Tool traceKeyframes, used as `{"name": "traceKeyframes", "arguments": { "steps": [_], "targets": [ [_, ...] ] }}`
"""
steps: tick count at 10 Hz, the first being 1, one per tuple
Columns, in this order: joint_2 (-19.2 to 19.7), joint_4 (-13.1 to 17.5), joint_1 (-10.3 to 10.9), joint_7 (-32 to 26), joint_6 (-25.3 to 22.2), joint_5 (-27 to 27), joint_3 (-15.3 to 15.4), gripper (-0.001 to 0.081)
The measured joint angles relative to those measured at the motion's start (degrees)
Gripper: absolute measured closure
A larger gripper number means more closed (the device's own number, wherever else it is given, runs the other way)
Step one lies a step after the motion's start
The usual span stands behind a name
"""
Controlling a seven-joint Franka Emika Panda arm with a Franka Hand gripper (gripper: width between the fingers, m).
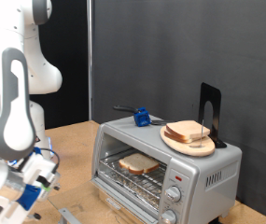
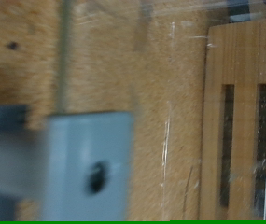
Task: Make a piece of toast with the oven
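The silver oven (image 1: 207, 168) stands at the exterior view's right on the wooden table. One piece of toast (image 1: 137, 164) lies inside it on the wire rack. My gripper (image 1: 32, 183) hangs low at the exterior view's bottom left, close to the oven, with nothing seen between its fingers. In the blurred wrist view a grey block with a dark hole (image 2: 88, 164) sits close over the wood surface, and no fingertips can be made out.
On the oven's top sit a round wooden plate (image 1: 175, 142) with bread slices (image 1: 190, 132), a small blue object (image 1: 142, 118) and a black upright stand (image 1: 210, 110). Round knobs (image 1: 173, 194) are on the oven's front. A slatted wooden piece (image 2: 245, 121) shows in the wrist view.
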Motion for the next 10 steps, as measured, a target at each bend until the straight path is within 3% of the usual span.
{"name": "traceKeyframes", "arguments": {
  "steps": [5, 10],
  "targets": [
    [-0.8, -3.1, 2.0, -1.6, 1.1, 2.3, 4.4, -0.0002],
    [-7.9, -6.8, 0.0, -5.3, -5.3, 2.5, 3.9, -0.0002]
  ]
}}
